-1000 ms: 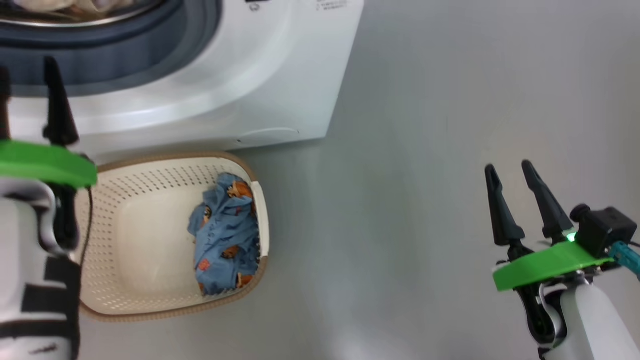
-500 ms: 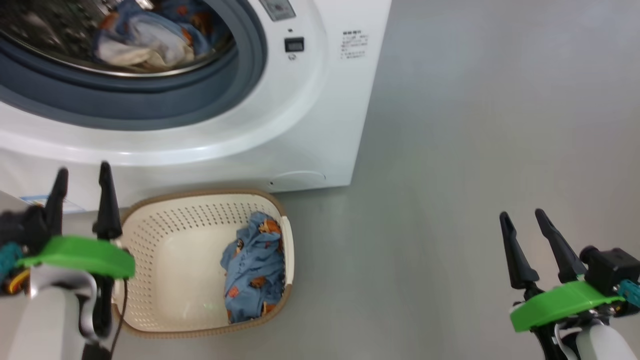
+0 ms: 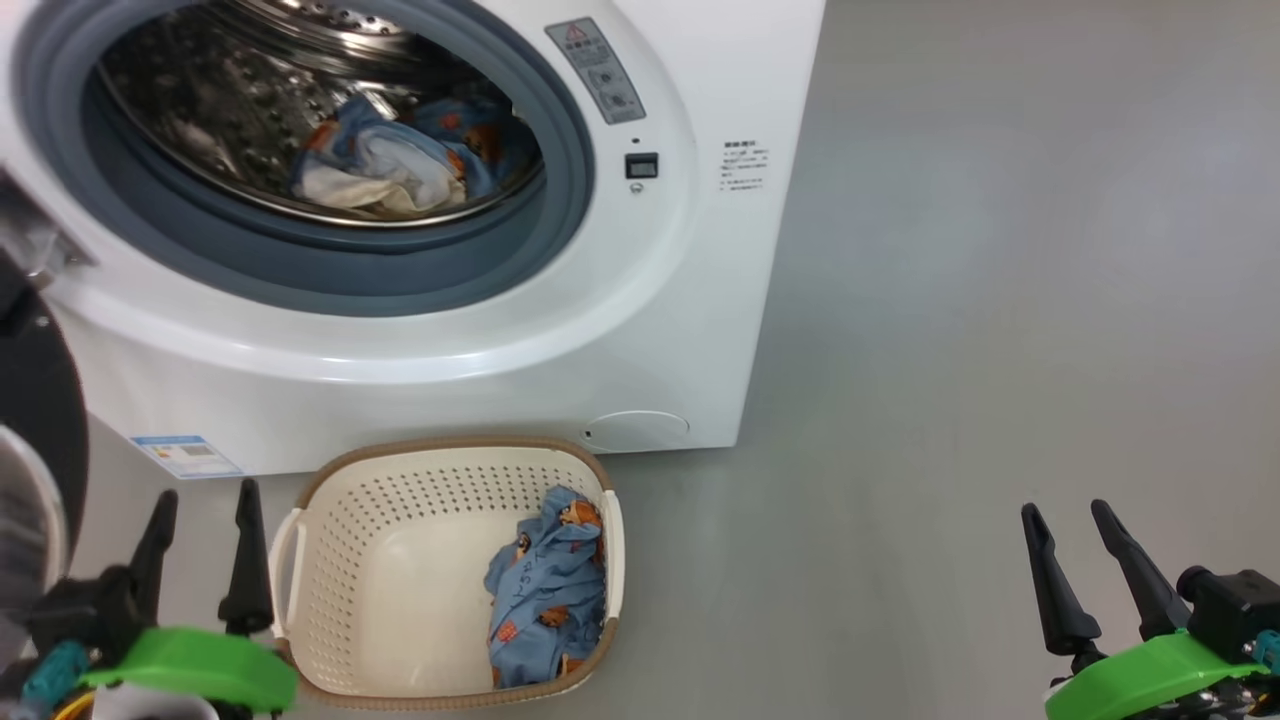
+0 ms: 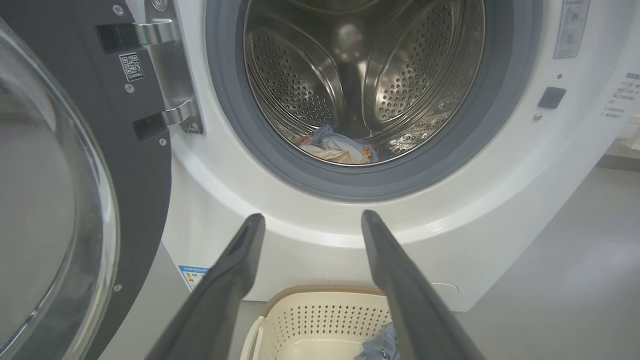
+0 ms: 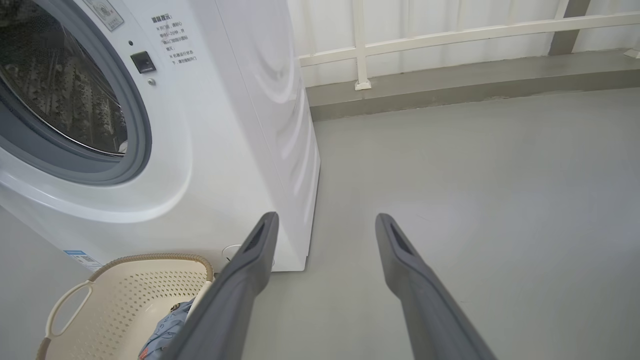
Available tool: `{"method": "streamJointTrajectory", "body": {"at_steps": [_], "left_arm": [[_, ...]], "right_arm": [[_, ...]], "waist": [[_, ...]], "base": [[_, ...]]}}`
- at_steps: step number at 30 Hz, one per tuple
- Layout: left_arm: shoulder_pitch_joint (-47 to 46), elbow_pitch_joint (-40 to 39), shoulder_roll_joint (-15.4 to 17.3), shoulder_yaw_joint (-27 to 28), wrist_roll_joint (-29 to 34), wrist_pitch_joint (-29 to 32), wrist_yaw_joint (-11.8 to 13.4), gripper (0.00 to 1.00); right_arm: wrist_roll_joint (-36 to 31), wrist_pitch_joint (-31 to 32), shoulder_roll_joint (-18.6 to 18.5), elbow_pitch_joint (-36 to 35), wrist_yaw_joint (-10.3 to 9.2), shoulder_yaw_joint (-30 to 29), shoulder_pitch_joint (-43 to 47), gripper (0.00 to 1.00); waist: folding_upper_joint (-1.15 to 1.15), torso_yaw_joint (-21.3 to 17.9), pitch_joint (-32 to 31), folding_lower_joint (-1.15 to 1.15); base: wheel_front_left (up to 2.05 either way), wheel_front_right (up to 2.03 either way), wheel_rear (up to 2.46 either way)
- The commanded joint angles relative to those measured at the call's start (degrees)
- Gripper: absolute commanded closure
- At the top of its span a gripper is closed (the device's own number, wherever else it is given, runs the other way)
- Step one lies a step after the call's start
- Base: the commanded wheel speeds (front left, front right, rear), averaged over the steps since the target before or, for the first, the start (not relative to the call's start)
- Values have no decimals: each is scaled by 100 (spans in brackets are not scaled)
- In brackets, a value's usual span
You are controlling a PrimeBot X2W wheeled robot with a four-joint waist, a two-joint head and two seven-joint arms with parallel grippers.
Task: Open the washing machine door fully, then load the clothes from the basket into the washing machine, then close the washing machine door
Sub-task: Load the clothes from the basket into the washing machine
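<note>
Door (image 4: 60, 210) stood wide at the washer's (image 3: 650, 330) left edge, so the drum was free to load. 1st garment (image 3: 400, 170) lay in the drum. 2nd garment (image 3: 548, 600) sat bunched vs. the basket's (image 3: 450, 447) right wall. L gripper (image 3: 206, 492) hung by the basket's left handle and R gripper (image 3: 1065, 508) over the floor. Both were spread wide & empty, prob. staged for the next pick.

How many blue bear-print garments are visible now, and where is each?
2. One garment lies in the drum of the washing machine; the other garment lies in the basket, against its right wall. Further pieces could be hidden beneath them.
</note>
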Motion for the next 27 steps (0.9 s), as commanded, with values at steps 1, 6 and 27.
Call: {"method": "streamJointTrajectory", "body": {"at_steps": [1,6,27], "left_arm": [[62,-229,137,218,93,-37,-9,0],[400,-461,44,283,88,-37,-9,0],[1093,-979,-40,568,185,-37,-9,0]], "right_arm": [[43,-44,-122,-129,8,77,51,0],[50,-44,-150,-132,8,52,161,0],[74,-44,-187,-146,8,12,381,0]], "waist": [[0,89,-93,0],[0,159,-193,0],[0,210,-385,0]], "base": [[0,0,0],[0,0,0],[0,0,0]]}}
